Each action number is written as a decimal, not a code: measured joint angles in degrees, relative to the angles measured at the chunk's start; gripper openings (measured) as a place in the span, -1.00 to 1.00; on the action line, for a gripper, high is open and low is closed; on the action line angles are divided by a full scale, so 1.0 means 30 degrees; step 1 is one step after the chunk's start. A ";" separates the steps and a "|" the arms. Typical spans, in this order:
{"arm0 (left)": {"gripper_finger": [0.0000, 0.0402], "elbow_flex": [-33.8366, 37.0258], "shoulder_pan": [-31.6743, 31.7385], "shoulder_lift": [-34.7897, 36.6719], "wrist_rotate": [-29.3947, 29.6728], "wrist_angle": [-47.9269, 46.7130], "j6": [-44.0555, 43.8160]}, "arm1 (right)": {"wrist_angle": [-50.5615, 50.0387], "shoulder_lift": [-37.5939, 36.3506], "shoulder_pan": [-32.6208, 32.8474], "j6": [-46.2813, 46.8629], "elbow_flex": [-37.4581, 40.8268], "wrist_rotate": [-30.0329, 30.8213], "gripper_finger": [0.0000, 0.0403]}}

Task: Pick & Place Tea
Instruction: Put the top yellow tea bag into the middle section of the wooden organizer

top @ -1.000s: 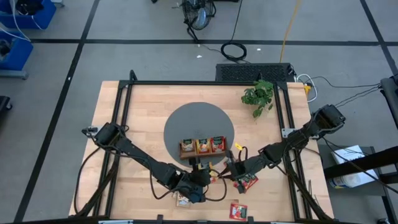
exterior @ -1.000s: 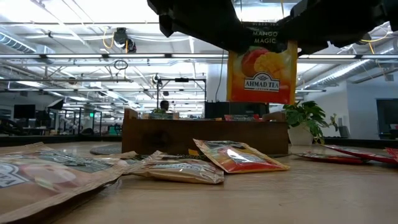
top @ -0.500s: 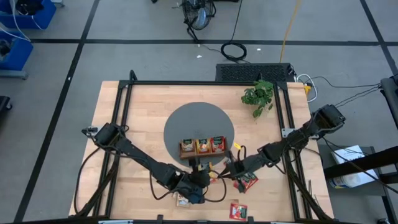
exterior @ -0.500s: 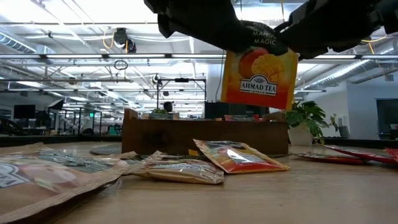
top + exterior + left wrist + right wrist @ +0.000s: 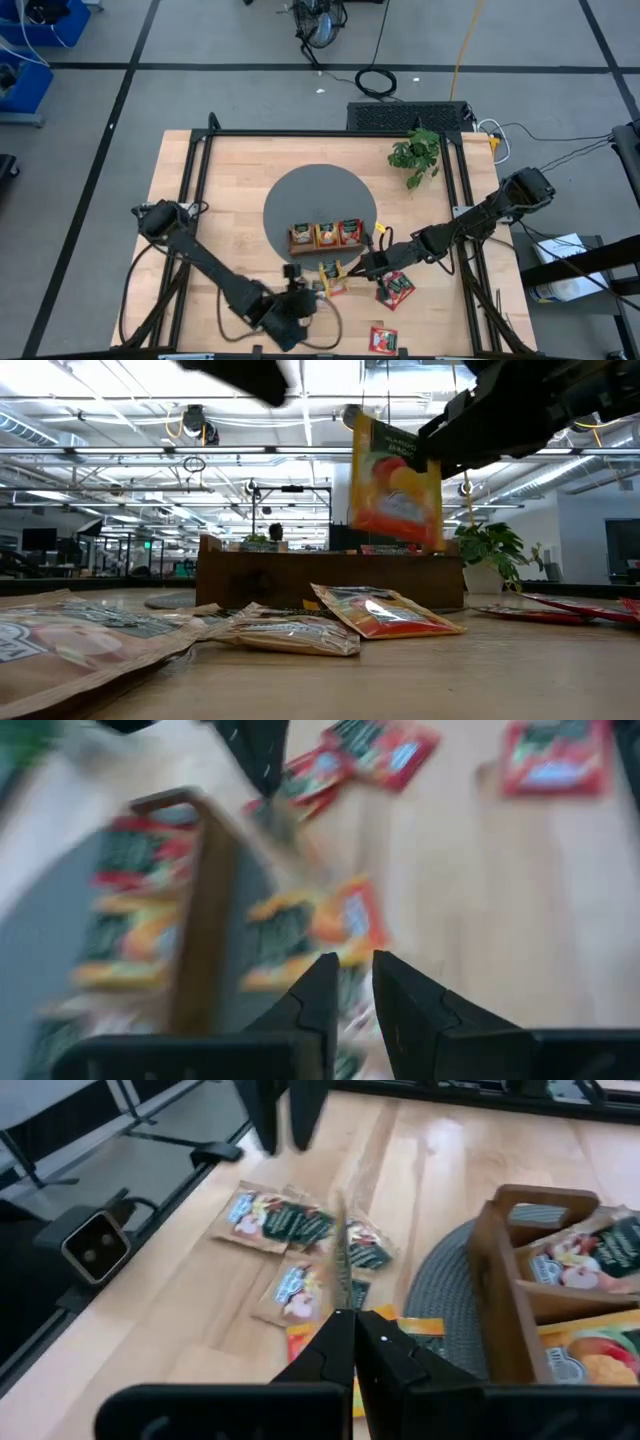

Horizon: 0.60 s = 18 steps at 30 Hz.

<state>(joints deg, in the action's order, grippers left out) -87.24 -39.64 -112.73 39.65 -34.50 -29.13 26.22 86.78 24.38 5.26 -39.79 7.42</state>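
Note:
An orange-yellow tea packet (image 5: 395,485) hangs above the table, in front of the wooden tray (image 5: 325,237). My right gripper (image 5: 352,270) is shut on it, and the right wrist view shows the packet (image 5: 340,1255) edge-on. My left gripper (image 5: 293,275) hovers to the packet's left with a narrow gap between its fingers (image 5: 350,970) and nothing in it. Filled tea packets stand in the tray's compartments (image 5: 590,1255). Loose packets lie flat on the table (image 5: 385,610) below. My right gripper pinches the packet's upper corner (image 5: 432,448) between its two fingers. The fingers come from the table's right, slanting a little down. The packet hangs below them, tilted and lifted clear of the table and tray.
The tray stands on a round grey mat (image 5: 320,200). Red packets lie at the near right (image 5: 397,290) (image 5: 383,340), and beige ones near the left arm (image 5: 290,630). A potted plant (image 5: 415,152) stands at the far right.
My left gripper has let go of the orange-yellow packet and pulled away toward the table's left and near edge. The packet, held by both grippers before, now hangs from my right gripper alone and has turned partly edge-on toward the low camera.

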 joint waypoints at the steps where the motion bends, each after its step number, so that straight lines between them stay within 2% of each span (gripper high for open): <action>1: -0.67 0.0043 -0.0408 -0.0038 0.0732 -0.0391 -0.0434 | -0.0032 -0.0011 -0.0171 0.0021 0.0000 -0.0050 -1.00; 5: -0.81 0.1047 -0.2145 -0.0070 0.3306 -0.1994 -0.2665 | -0.0600 -0.0051 -0.1059 0.0018 -0.0115 -0.0070 -1.00; 8: -0.96 0.2006 -0.3124 -0.0116 0.5111 -0.1037 -0.3661 | -0.2157 -0.0051 -0.1853 -0.0190 -0.1132 -0.0094 -1.00; 10: -0.97 0.2904 -0.3552 -0.0109 0.6190 0.0376 -0.3681 | -0.4312 -0.0058 -0.2487 -0.0505 -0.2423 -0.0518 -1.00; 13: -0.96 0.4402 -0.3851 -0.0109 0.6317 0.3334 -0.2606 | -0.7535 -0.0058 -0.3252 -0.1093 -0.4422 -0.0531 -1.00; 18: -0.98 0.6019 -0.3669 -0.0117 0.5948 0.6547 -0.0793 | -0.9746 -0.0087 -0.4432 -0.2637 -0.6613 -0.0582 -1.00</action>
<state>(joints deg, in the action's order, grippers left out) -69.19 -50.65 -113.08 57.49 -14.86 -31.51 -3.02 86.52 11.08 -2.65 -59.63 5.67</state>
